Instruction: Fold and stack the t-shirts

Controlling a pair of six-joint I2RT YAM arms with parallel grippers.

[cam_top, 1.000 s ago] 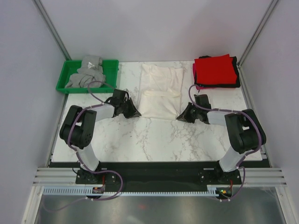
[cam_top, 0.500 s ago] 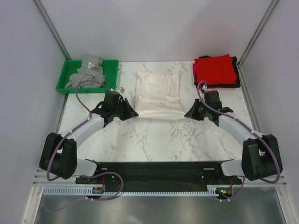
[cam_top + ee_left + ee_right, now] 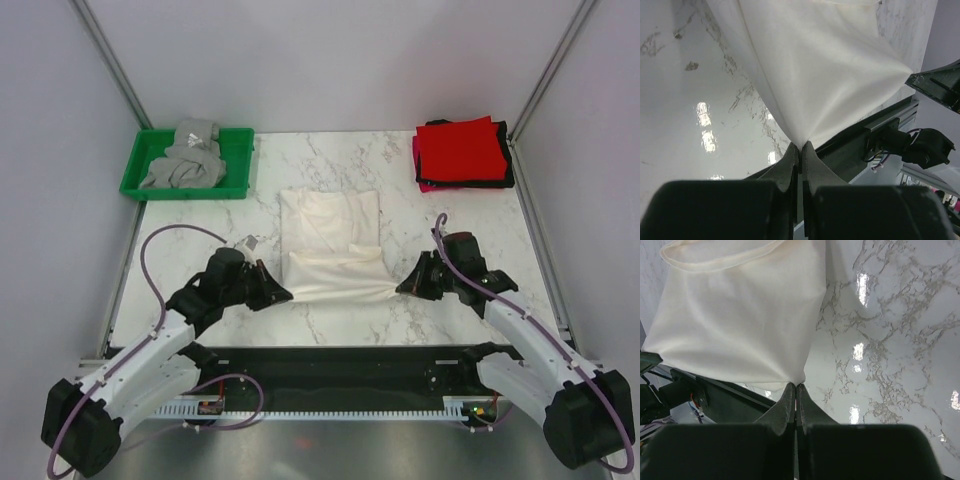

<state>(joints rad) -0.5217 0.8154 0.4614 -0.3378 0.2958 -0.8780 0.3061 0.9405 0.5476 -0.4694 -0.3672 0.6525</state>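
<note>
progress: we count a red-topped stack done, upper right | white shirt frame centre, mid-fold | left gripper and right gripper clamped on its near corners | grey shirt left in green tray, upper left

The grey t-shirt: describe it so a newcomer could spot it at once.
On the white marble table, look to the far left corner for the green plastic tray. The crumpled grey cloth t-shirt is heaped in it; unlike it, the cream-white t-shirt lies mid-table and the red-topped folded stack sits far right.
</note>
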